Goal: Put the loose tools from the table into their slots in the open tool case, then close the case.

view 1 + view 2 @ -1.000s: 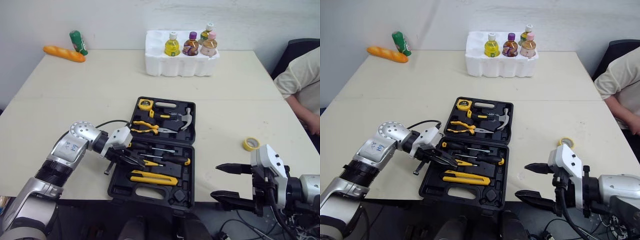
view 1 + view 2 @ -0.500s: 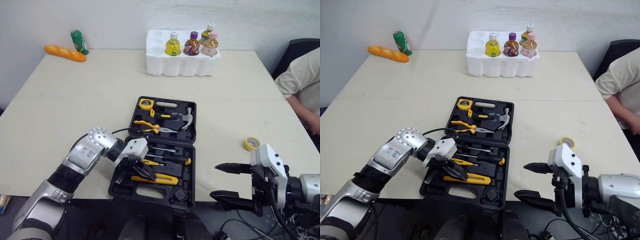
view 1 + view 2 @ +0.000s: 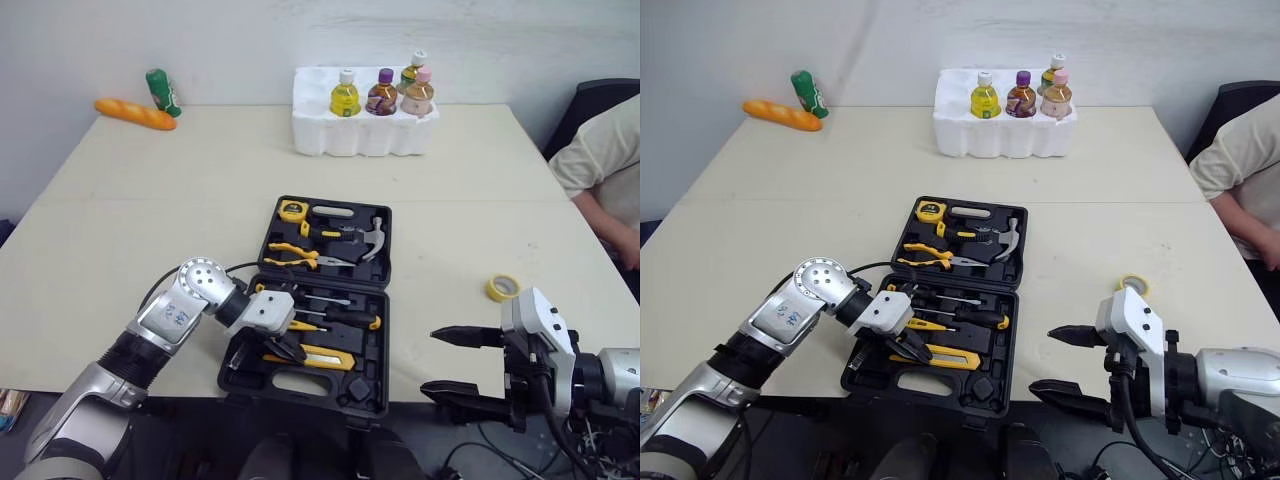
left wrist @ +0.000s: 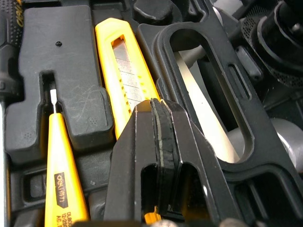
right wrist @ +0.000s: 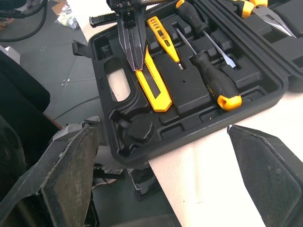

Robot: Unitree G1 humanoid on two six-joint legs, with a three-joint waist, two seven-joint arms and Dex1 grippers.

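Tape roll (image 3: 502, 288), on surface (image 3: 200, 180) right of tool case (image 3: 365, 385): probably light, stiff ring; take across the rim. Left jaws closed over knife (image 4: 125, 71); right jaws wide

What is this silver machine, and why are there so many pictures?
It is a robot with two arms, each ending in two black fingers. Two pictures come from cameras in its head, looking down at the table. Two come from cameras on its wrists. On the table are an open tool case, a yellow tape roll, a foam tray of bottles, a bread loaf and a green container. A person sits beside it. The left arm's fingers are shut, holding nothing, at the yellow utility knife in the case. The right arm's fingers are open and empty.
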